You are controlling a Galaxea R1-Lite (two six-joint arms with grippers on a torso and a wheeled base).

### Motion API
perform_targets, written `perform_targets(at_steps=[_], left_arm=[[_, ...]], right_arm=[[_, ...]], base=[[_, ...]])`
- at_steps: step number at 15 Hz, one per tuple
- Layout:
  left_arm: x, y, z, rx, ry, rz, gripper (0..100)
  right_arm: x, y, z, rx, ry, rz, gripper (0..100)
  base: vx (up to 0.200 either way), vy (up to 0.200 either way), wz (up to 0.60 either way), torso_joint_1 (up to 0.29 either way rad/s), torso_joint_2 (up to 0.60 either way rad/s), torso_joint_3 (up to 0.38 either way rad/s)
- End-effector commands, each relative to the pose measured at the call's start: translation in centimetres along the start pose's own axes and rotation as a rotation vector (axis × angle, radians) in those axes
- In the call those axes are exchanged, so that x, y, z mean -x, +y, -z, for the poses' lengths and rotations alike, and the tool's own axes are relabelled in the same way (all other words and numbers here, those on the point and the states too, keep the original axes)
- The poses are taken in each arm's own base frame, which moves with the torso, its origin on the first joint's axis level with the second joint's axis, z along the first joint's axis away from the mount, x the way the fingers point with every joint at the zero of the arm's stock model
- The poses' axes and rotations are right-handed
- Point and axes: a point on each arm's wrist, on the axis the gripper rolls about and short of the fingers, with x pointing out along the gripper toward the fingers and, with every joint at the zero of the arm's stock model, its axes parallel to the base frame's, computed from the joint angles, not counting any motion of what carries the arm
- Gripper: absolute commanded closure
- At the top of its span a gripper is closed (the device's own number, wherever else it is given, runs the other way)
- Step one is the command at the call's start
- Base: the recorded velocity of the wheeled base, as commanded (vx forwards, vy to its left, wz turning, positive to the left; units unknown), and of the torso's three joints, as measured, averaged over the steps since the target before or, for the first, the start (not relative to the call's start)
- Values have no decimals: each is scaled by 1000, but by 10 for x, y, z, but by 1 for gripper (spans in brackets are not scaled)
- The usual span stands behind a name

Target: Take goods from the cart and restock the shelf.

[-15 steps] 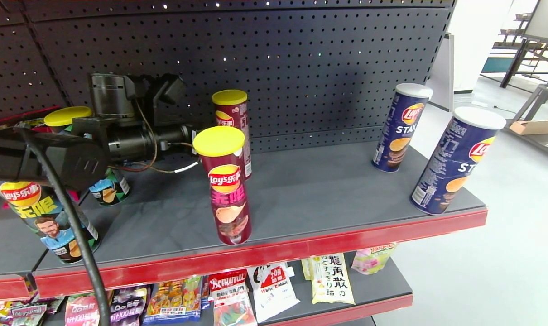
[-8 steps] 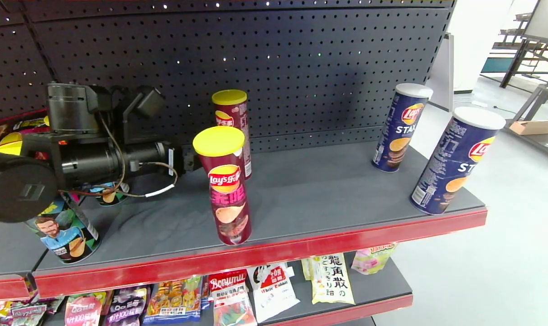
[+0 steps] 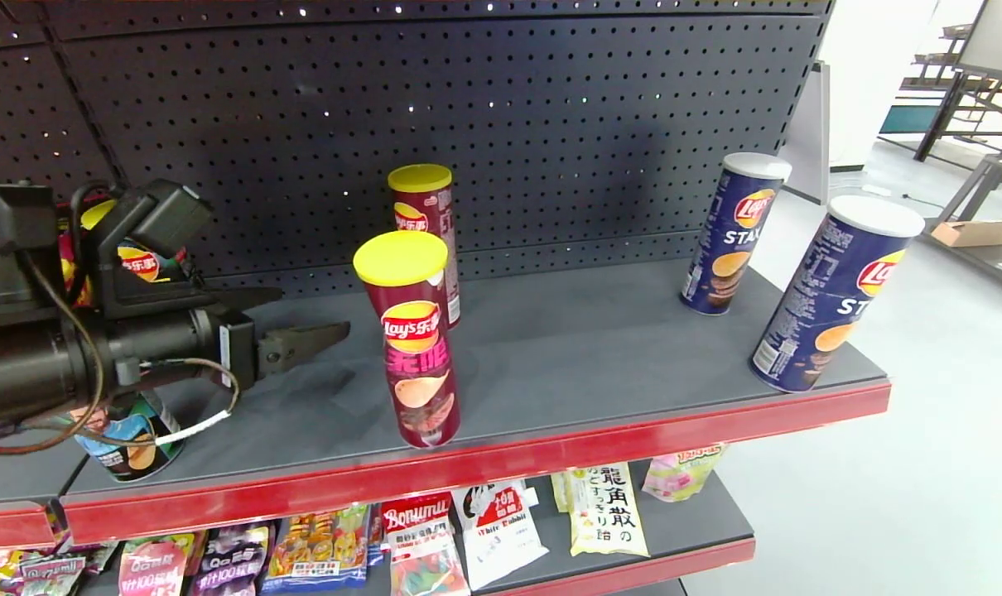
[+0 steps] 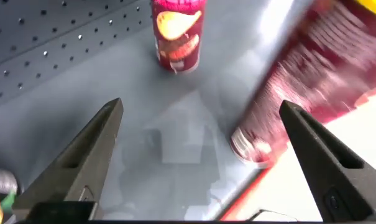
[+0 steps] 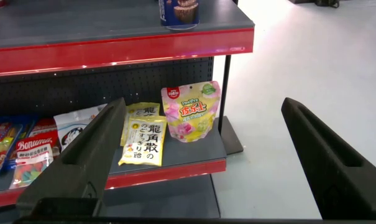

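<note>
Two maroon chip cans with yellow lids stand on the grey shelf (image 3: 567,348), one near the front edge (image 3: 410,339) and one by the back panel (image 3: 425,223). My left gripper (image 3: 315,310) hovers over the shelf just left of the front can, open and empty, not touching it. From the left wrist view, the left gripper (image 4: 201,106) has the back can (image 4: 177,34) ahead of it and the front can (image 4: 306,93) off to one side. My right gripper (image 5: 204,102) hangs open and empty, facing the lower shelf (image 5: 169,174).
Two blue cans (image 3: 733,232) (image 3: 836,294) stand at the shelf's right end. More cans (image 3: 128,434) sit partly hidden behind my left arm. Snack bags (image 3: 600,509) fill the lower shelf, among them a pink-green bag (image 5: 189,112). The pegboard back panel (image 3: 509,124) closes off the rear.
My left arm has drawn back to the left, away from the maroon cans, and its open fingers now show apart from the front can. The cans have stayed put.
</note>
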Motion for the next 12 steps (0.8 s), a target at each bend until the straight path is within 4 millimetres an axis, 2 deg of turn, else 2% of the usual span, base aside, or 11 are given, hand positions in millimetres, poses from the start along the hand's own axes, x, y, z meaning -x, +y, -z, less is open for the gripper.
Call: perform_targets(at_steps=[1,3,6,8,12], left_arm=[[28,-11,2,-17,-41,-3,0],[52,-20,6,-57,-50,-46,0],[128,-42,19,-127,-15,-297,0],[156,-49,33,-118,-81,-421,0],[195,-69,48,-142,-254,-477,0]], right_arm=[[0,0,0,0,1,0,0],[0,0,0,0,1,0,0],[0,0,0,0,1,0,0],[0,0,0,0,3,0,0],[0,0,0,0,1,0,0]], base=[[0,0,0,0,0,0],[0,0,0,0,0,0],[0,0,0,0,0,0],[0,0,0,0,0,0],[0,0,0,0,0,0]])
